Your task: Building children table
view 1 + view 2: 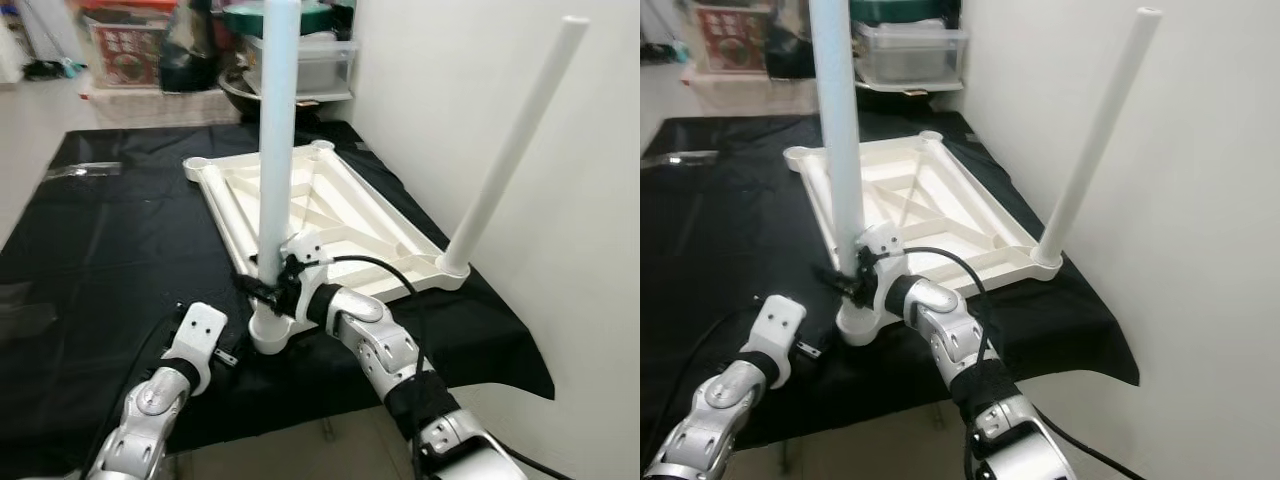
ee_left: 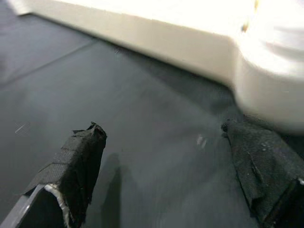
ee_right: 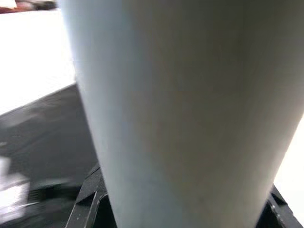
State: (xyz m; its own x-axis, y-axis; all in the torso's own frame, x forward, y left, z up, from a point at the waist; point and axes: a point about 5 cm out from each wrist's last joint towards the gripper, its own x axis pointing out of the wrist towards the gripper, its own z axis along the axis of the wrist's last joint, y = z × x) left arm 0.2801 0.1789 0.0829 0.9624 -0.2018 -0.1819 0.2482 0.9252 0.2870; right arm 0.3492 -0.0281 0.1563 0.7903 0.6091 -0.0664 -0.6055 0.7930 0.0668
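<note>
A white children's tabletop (image 1: 330,215) lies upside down on a black cloth. One white leg (image 1: 515,145) stands in its near right corner socket. A second white leg (image 1: 276,130) stands upright in the near left corner socket (image 1: 268,332). My right gripper (image 1: 268,283) is shut on this second leg just above the socket; the leg (image 3: 185,114) looms close in the right wrist view. My left gripper (image 1: 228,352) rests low on the cloth just left of that socket, open, with nothing between its fingers (image 2: 76,166).
The black cloth (image 1: 110,250) covers a low platform whose near edge is close to me. A white wall (image 1: 560,250) rises at the right. Boxes and a plastic bin (image 1: 310,60) stand at the back. A clear strip of tape (image 1: 85,170) lies far left.
</note>
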